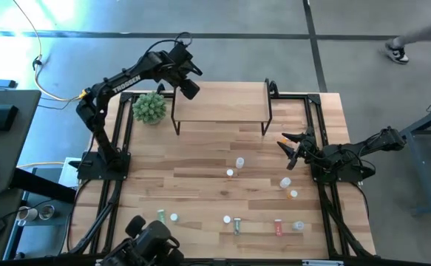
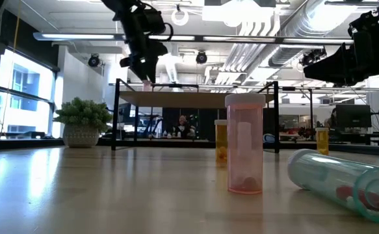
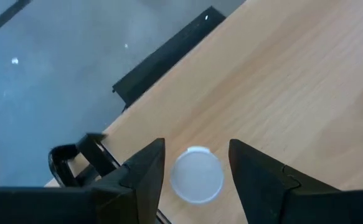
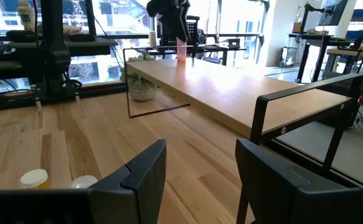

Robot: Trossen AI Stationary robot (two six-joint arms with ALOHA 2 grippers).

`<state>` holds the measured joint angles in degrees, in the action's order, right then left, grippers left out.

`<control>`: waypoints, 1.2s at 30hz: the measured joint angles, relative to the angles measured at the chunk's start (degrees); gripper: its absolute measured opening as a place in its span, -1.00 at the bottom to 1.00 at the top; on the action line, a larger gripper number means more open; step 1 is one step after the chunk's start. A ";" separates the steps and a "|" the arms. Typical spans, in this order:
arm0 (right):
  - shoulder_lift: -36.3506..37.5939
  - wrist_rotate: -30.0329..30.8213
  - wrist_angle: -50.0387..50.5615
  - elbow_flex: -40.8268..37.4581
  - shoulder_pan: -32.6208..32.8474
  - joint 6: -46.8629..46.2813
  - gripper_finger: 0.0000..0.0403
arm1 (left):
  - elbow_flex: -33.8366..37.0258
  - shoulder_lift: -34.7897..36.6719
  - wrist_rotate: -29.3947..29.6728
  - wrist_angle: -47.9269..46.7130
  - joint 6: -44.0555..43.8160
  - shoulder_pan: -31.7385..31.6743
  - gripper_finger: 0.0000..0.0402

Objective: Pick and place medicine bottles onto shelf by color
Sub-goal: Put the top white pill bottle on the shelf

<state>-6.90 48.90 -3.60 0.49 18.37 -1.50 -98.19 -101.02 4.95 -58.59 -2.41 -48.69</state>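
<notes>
The shelf (image 1: 219, 103) stands at the table's far middle. On its far left corner a pink medicine bottle (image 4: 181, 48) stands upright on its base, its white cap (image 3: 197, 175) facing up. My left gripper (image 3: 197, 145) hangs over it pointing steeply down, open, one finger on each side of the cap with a thin gap to it. In the high view the gripper (image 1: 188, 89) hides the bottle. My right gripper (image 1: 287, 151) waits open and level at the table's right, with nothing between its fingers (image 4: 197, 165). Several more bottles (image 1: 239, 162) stand or lie on the tabletop.
A potted plant (image 1: 149, 107) stands just left of the shelf. Loose bottles lie scattered across the table's middle and near part, among them an upright pink one (image 2: 244, 144), a clear one on its side (image 2: 335, 179) and an orange one (image 2: 222, 140). Most of the shelf top is bare.
</notes>
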 joint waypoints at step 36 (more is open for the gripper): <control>0.00 0.00 0.00 -0.02 0.00 0.00 -0.09 | 35.55 32.53 -1.63 23.51 -7.11 25.80 -0.15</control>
<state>-6.90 48.90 -3.60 0.47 18.37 -1.50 -62.64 -68.49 3.31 -35.08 -9.52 -22.89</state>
